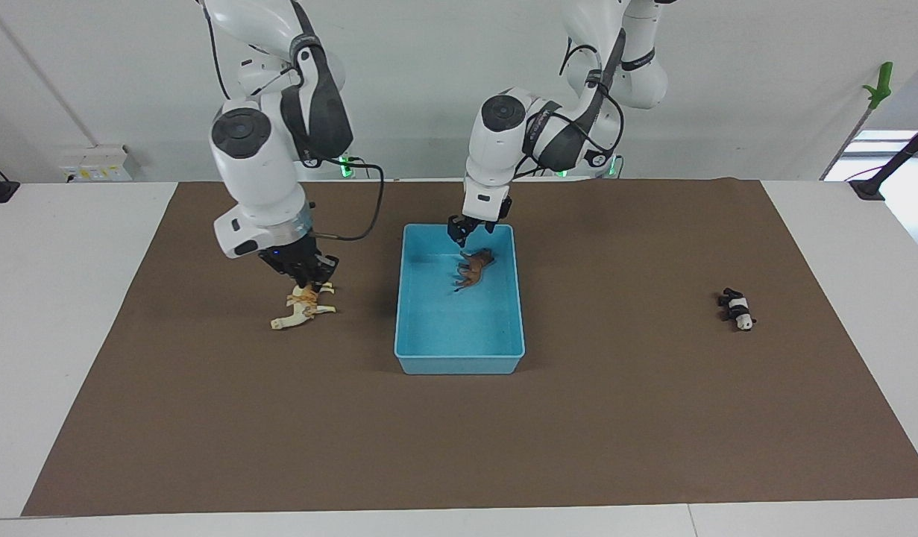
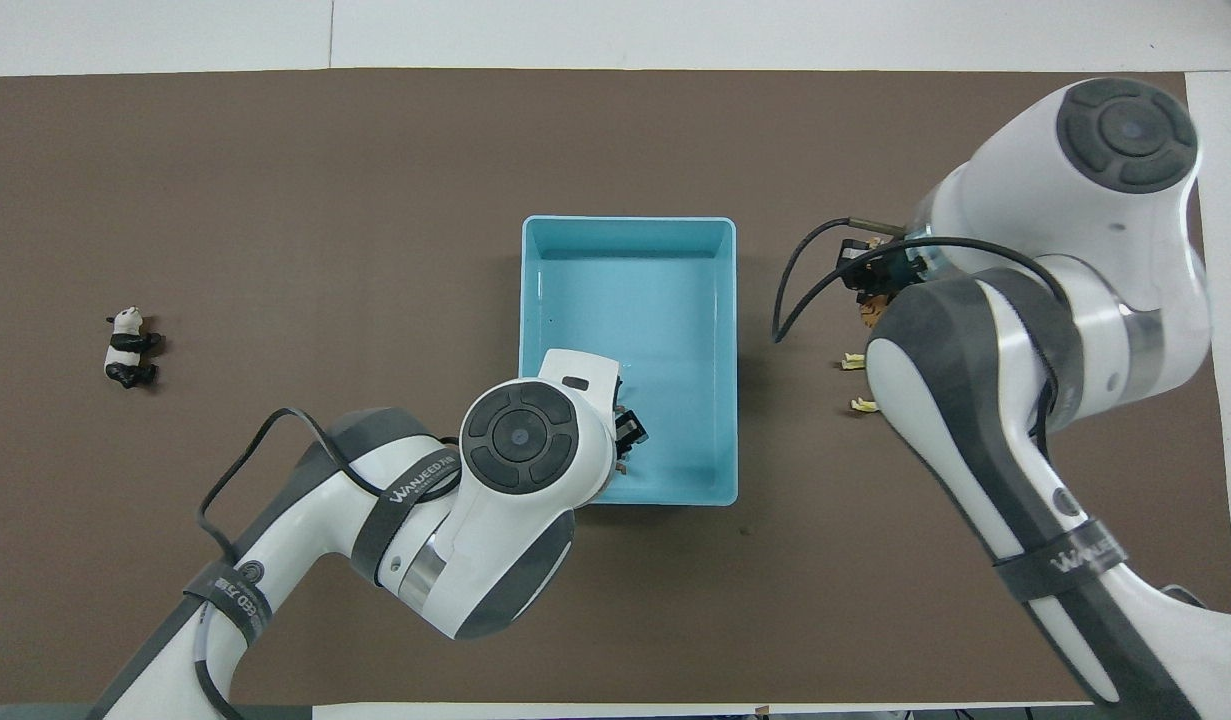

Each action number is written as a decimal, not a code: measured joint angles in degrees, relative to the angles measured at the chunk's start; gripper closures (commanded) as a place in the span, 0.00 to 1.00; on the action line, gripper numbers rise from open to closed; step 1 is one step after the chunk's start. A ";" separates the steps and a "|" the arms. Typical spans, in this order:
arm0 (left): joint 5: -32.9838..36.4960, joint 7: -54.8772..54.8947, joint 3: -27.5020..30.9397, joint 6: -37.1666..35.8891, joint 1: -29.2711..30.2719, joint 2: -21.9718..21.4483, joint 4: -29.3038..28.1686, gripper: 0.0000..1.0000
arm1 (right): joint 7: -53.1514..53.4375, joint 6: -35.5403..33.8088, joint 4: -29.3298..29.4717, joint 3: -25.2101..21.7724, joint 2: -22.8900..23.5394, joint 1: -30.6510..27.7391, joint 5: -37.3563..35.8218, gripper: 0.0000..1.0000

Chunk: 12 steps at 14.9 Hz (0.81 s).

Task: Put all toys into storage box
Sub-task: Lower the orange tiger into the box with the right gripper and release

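The light blue storage box (image 1: 459, 364) stands mid-table; it also shows in the overhead view (image 2: 727, 330). The brown animal (image 1: 475, 270) lies inside it, at the end nearer the robots. My left gripper (image 1: 460, 233) hangs open and empty just above it, also seen in the overhead view (image 2: 630, 432). My right gripper (image 1: 310, 282) holds the orange tiger (image 1: 305, 298) up above the cream-white long-necked animal (image 1: 297, 318), which lies toward the right arm's end of the table. The panda (image 1: 737, 308) lies alone on the mat toward the left arm's end.
A brown mat (image 1: 608, 418) covers most of the white table. In the overhead view the right arm hides most of the tiger and the cream-white animal; only its legs (image 2: 855, 363) show. The panda (image 2: 128, 347) is in plain sight there.
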 measured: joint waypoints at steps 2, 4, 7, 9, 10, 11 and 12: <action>0.46 3.75 0.32 -6.12 3.43 -1.59 2.68 0.00 | 5.39 0.02 0.77 0.05 0.28 3.68 0.01 1.00; 0.62 11.00 0.61 -11.21 8.49 -4.21 3.87 0.00 | 10.30 0.03 1.77 0.07 0.41 7.36 0.04 1.00; 0.72 27.70 1.03 -15.79 18.99 -7.31 3.85 0.00 | 17.67 1.78 2.79 0.10 1.13 13.00 0.06 1.00; 0.83 40.37 1.29 -16.25 26.85 -7.67 3.81 0.00 | 20.41 4.09 2.85 0.10 2.69 15.82 0.06 1.00; 0.92 46.67 1.38 -16.18 30.62 -7.64 3.76 0.00 | 20.83 5.30 2.81 0.10 3.92 16.65 0.05 1.00; 1.06 52.79 1.46 -15.97 34.06 -7.58 3.71 0.00 | 20.87 6.30 2.68 0.10 5.24 17.02 0.03 1.00; 1.58 58.48 1.49 -15.46 37.24 -7.47 3.66 0.00 | 20.86 7.55 2.25 0.09 6.60 17.09 0.01 1.00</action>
